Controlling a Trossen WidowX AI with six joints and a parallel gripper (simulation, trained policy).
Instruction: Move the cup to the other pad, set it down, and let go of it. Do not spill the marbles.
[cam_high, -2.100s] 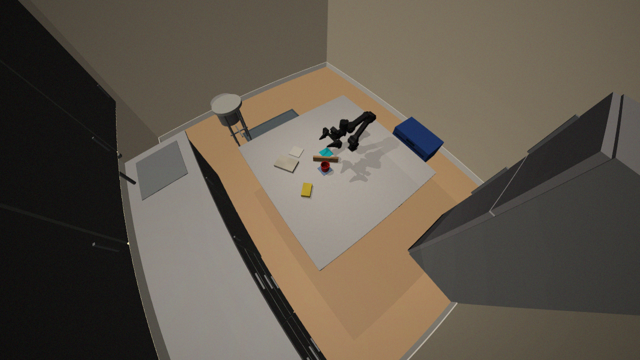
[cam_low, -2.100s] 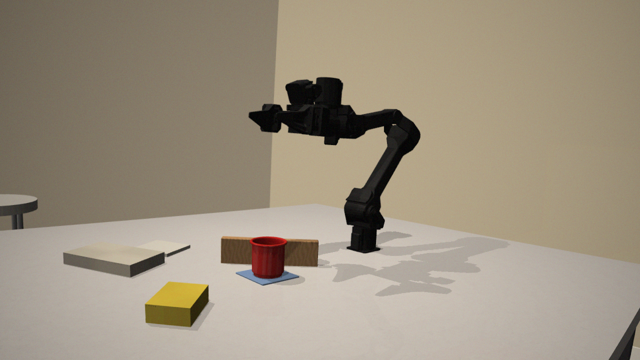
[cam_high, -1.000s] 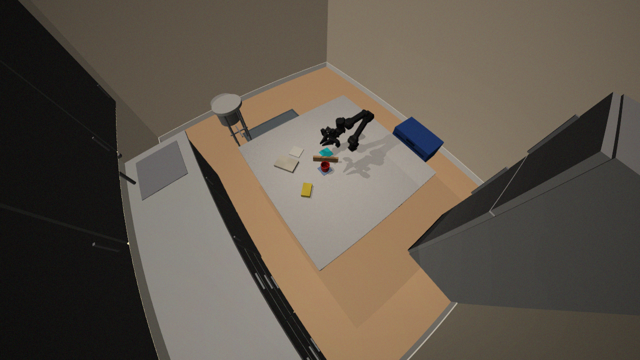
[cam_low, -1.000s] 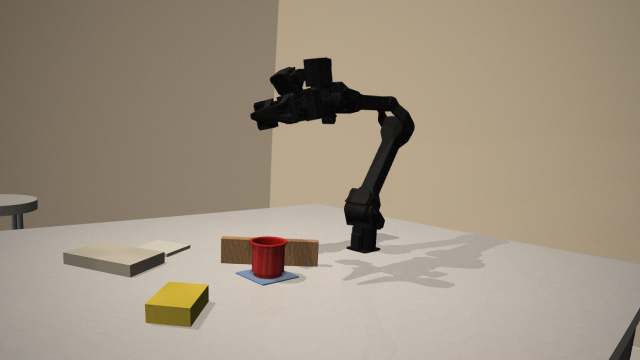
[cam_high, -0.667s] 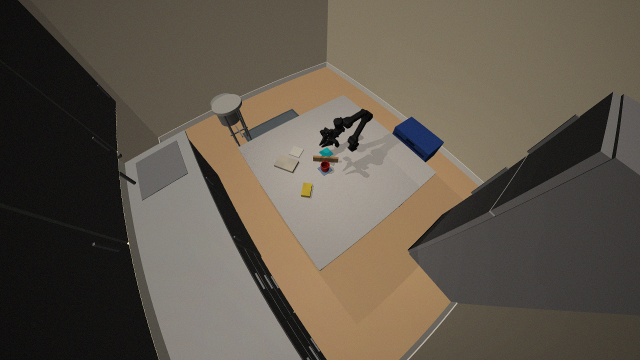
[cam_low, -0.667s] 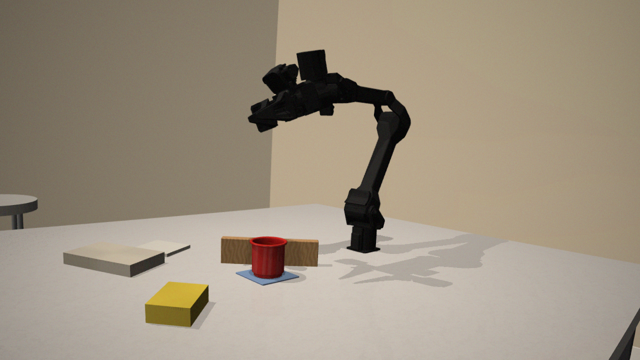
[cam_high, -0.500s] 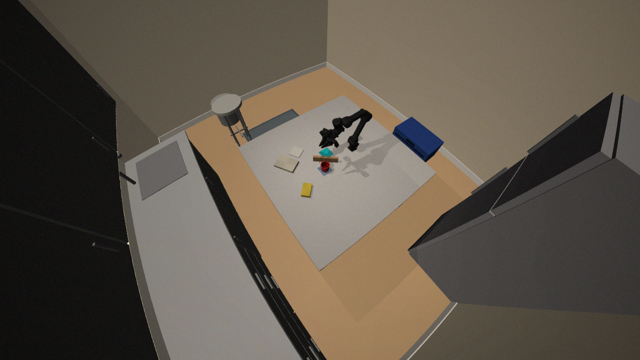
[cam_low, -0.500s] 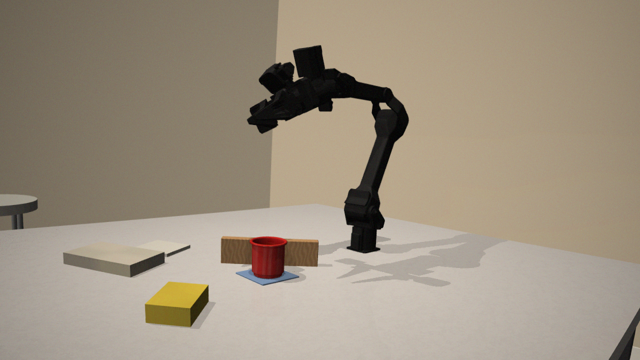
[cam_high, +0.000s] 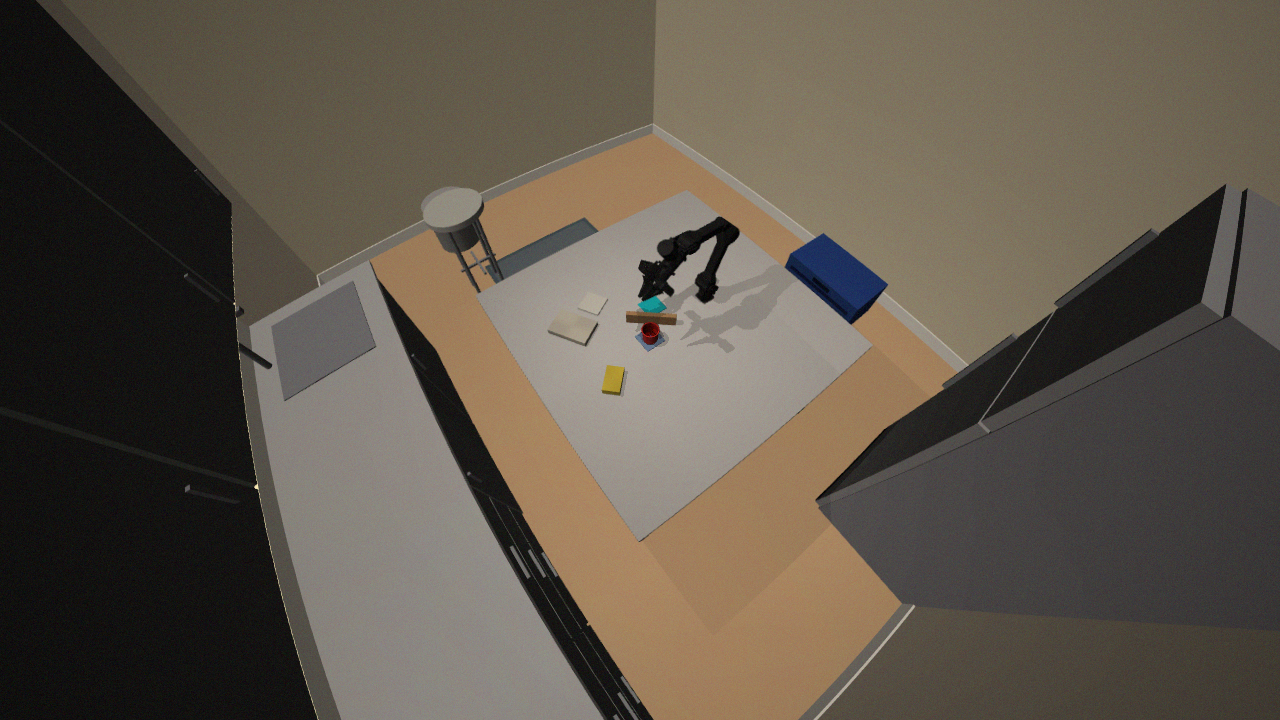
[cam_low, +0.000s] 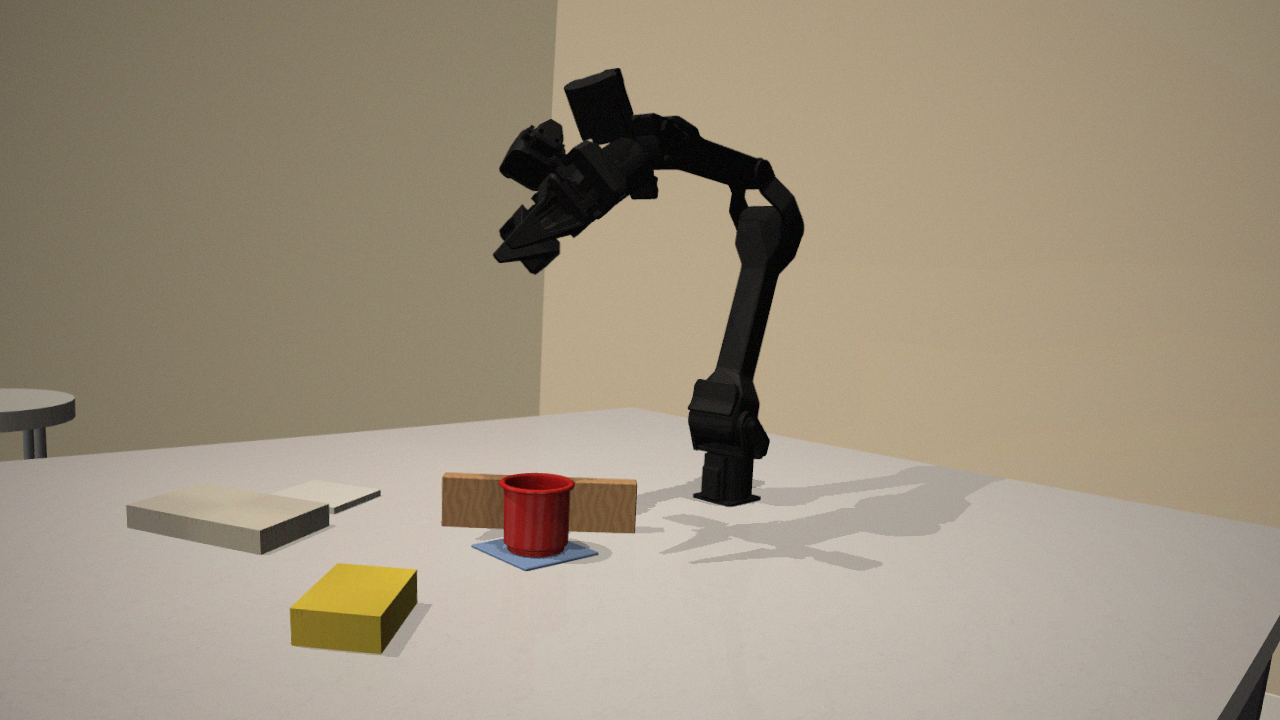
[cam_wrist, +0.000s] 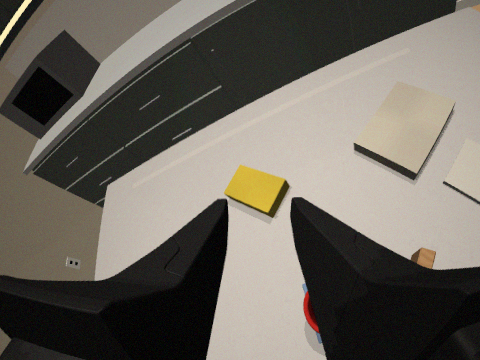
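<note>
A red cup (cam_high: 650, 334) (cam_low: 536, 519) (cam_wrist: 309, 311) stands upright on the blue pad (cam_high: 648, 346) (cam_low: 528, 563). In the wrist view the right finger hides most of the cup. No marbles can be made out in it or on the table. The cyan pad (cam_high: 651, 305) lies bare on the far side of the wooden bar, and the bar hides it in the exterior view. My gripper (cam_high: 656, 293) (cam_low: 517, 263) (cam_wrist: 259, 207) is partly open and empty, high above the table and tilted down. It does not touch the cup.
A wooden bar (cam_high: 651, 317) (cam_low: 469, 501) (cam_wrist: 426, 256) stands between the two pads. A yellow block (cam_high: 613, 379) (cam_low: 353, 608) (cam_wrist: 255, 187), a beige slab (cam_high: 572, 327) (cam_low: 223, 514) (cam_wrist: 407, 125) and a thin pale tile (cam_high: 592, 303) (cam_low: 335, 493) (cam_wrist: 467, 170) lie on the table.
</note>
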